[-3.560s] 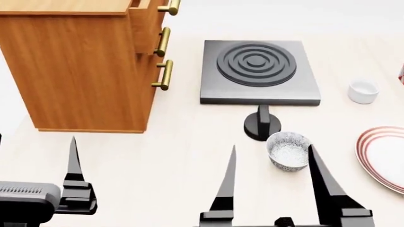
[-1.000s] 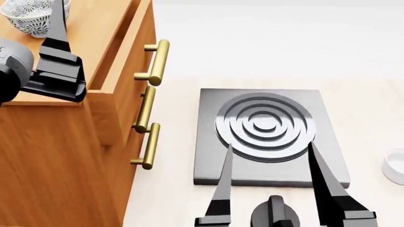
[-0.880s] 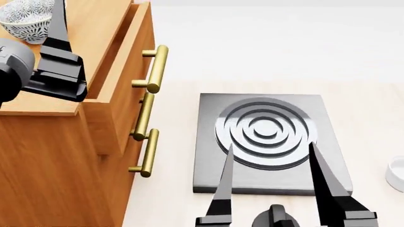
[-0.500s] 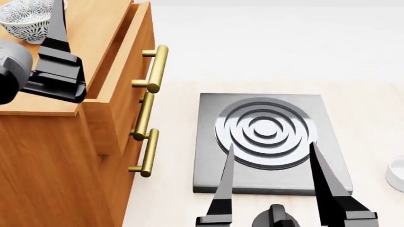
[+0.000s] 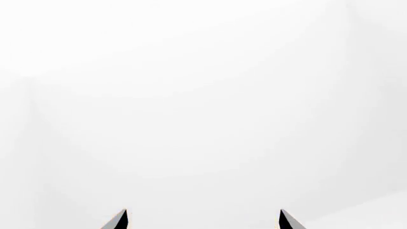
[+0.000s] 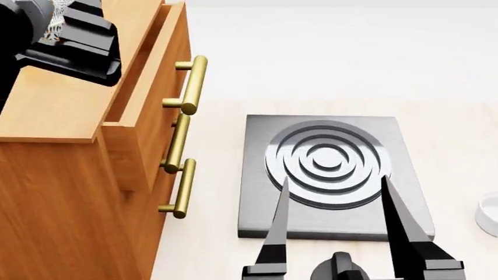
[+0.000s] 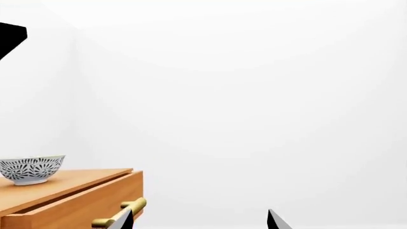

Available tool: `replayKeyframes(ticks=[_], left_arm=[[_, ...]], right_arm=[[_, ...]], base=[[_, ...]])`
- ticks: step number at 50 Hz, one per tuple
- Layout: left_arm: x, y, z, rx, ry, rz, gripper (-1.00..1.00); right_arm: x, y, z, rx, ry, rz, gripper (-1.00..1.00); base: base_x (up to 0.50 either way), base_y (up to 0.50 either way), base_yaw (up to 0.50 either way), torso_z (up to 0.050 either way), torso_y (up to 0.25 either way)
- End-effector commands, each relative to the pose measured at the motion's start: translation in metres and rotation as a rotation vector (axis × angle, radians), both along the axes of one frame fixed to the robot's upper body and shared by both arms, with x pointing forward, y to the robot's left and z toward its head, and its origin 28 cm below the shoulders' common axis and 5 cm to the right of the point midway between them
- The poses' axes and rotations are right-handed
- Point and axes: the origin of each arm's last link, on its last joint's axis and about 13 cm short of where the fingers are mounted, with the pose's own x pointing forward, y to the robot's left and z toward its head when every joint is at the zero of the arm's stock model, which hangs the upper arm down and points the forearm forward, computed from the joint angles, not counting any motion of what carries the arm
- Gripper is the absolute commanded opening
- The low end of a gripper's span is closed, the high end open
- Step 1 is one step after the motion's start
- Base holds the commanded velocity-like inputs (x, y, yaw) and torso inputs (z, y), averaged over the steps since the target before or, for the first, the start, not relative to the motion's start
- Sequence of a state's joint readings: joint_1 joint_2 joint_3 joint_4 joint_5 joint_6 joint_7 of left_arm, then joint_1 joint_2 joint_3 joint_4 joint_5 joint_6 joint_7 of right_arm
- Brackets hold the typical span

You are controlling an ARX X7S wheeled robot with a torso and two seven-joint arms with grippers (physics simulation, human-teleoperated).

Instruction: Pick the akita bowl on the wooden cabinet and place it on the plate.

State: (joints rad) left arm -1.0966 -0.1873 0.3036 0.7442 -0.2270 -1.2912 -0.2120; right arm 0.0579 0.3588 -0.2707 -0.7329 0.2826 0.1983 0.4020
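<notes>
The akita bowl (image 7: 32, 169), white with a dark blue leaf pattern, stands upright on top of the wooden cabinet (image 7: 73, 183). In the head view my left wrist (image 6: 74, 38) hangs over the cabinet (image 6: 70, 192) top and covers the bowl, of which only a patterned sliver (image 6: 56, 20) shows. My left gripper (image 5: 202, 222) is open; only white wall lies between its tips. My right gripper (image 6: 339, 233) is open and low in front of me, holding nothing. The plate is out of view.
A dark grey stove burner (image 6: 327, 166) with raised rings lies right of the cabinet, its black knob (image 6: 339, 269) between my right fingers. The top drawer stands slightly out, with brass handles (image 6: 189, 84). A small white bowl (image 6: 488, 213) sits at the right edge.
My left arm has moved forward over the cabinet top, and its wrist now hides the bowl that showed beside the finger. The right arm and the view have stayed still.
</notes>
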Motion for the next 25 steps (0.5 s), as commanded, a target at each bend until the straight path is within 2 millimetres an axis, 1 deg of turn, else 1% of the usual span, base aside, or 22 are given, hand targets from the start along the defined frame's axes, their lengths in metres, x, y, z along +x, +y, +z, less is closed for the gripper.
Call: replayKeyframes(ticks=[1,4,7,9,14,18,21,25], left_arm=[[0.022,-0.001,0.022,-0.045,0.018,0.024,1.0],[0.028,-0.001,0.028,-0.061,0.021,0.028,1.0],[0.031,-0.002,0.032,-0.081,0.049,-0.016,1.0],[0.033,-0.003,0.034,-0.081,0.065,-0.077,1.0],[0.04,-0.007,0.048,-0.085,0.054,-0.081,1.0],[0.045,-0.011,0.058,-0.139,0.069,-0.144,1.0],[0.051,-0.013,0.059,-0.1,0.07,-0.123,1.0],[0.058,-0.014,0.064,-0.107,0.099,-0.092,1.0]], right_arm=[[0.003,-0.001,-0.003,0.006,0.011,-0.003,1.0],[0.003,-0.001,-0.003,0.007,0.014,-0.002,1.0],[0.004,-0.002,-0.005,0.01,0.019,-0.005,1.0],[0.005,-0.002,-0.005,0.01,0.021,-0.005,1.0],[0.006,-0.003,-0.006,0.014,0.024,-0.009,1.0],[0.006,-0.004,-0.006,0.015,0.026,-0.011,1.0],[0.006,-0.004,-0.006,0.018,0.024,-0.014,1.0],[0.006,-0.005,-0.006,0.021,0.027,-0.015,1.0]], base=[[0.0,0.0,0.0,0.0,0.0],[0.0,0.0,0.0,0.0,0.0],[0.0,0.0,0.0,0.0,0.0],[0.0,0.0,0.0,0.0,0.0],[0.0,0.0,0.0,0.0,0.0],[0.0,0.0,0.0,0.0,0.0],[0.0,0.0,0.0,0.0,0.0],[0.0,0.0,0.0,0.0,0.0]])
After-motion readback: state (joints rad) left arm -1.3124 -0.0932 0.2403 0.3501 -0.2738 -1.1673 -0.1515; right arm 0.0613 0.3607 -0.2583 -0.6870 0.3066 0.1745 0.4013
